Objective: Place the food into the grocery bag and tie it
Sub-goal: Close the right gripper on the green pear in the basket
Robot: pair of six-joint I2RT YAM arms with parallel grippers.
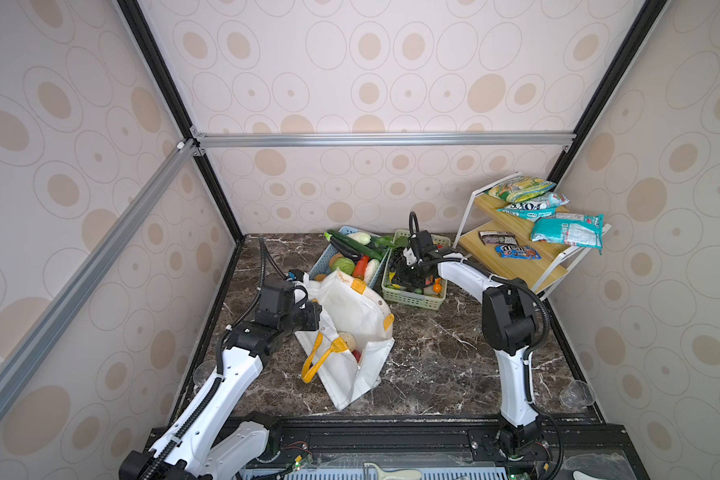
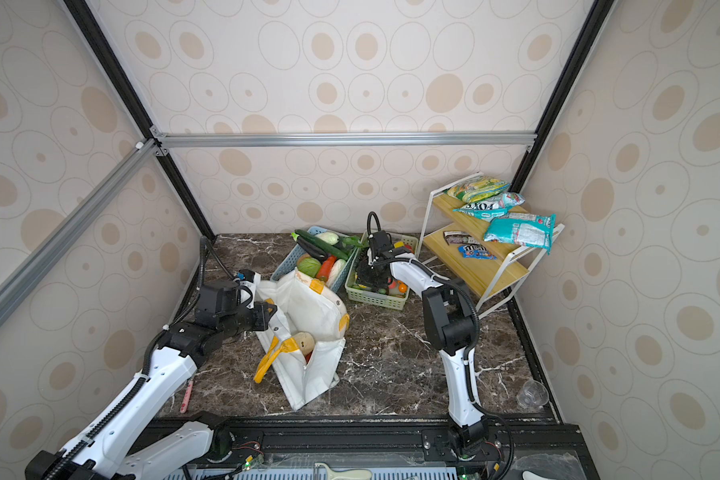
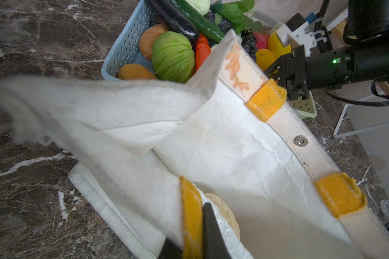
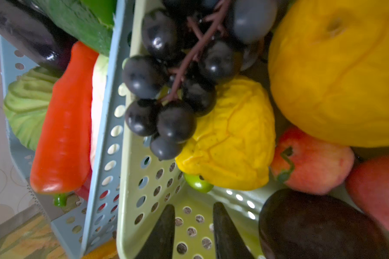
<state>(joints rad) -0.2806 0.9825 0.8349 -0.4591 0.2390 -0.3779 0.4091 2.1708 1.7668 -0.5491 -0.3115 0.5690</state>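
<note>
White fabric of the bag (image 1: 350, 303) is being pinched at its left rim by the left pincer (image 3: 192, 235), jaws clamped, on the counter (image 1: 433, 353). The right pincer (image 4: 193, 224) is being held narrowly parted and empty inside the green basket (image 1: 412, 303), far right of the bag. The grapes (image 4: 171, 89) are lying just ahead of it, long axis seemingly running away from it; the right arm is nearer.

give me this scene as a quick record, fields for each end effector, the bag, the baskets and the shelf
left end effector: shut on the grocery bag rim at a yellow strap, holding it open
right end effector: open, empty, inside the green basket, near the black grapes
in bag: beige round item, red item
blue basket: vegetables
wooden shelf: snack packets
</note>
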